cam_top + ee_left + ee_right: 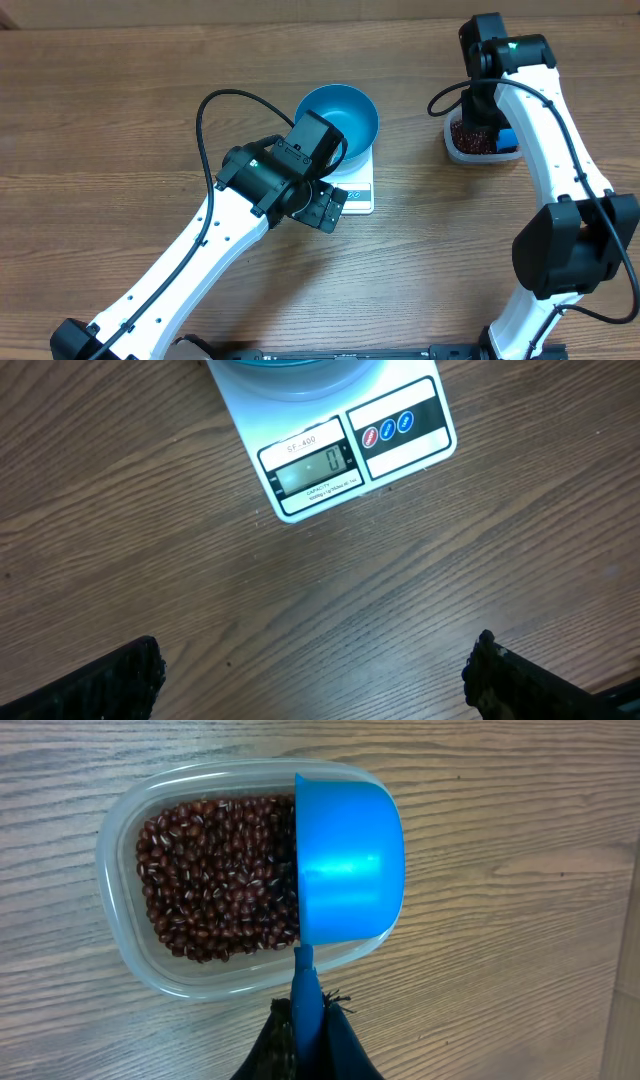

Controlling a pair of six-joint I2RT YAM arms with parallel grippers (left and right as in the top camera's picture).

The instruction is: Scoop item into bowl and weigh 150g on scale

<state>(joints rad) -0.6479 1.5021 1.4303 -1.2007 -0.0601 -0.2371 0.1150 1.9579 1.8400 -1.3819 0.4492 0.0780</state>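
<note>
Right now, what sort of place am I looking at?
Probably a robotics lab bench, not a kitchen: two white robot arms at a wooden table, with a kitchen scale under a blue bowl and a clear tub of red beans.

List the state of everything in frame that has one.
scale: on, display reads 0
bowl: empty, sitting on the scale
beans: in the tub, none in the bowl
tub: open, no lid
scoop: held by its handle, tipped on its side over the tub
left gripper: fingers wide open, holding nothing
right gripper: fingers shut on the scoop handle
</note>
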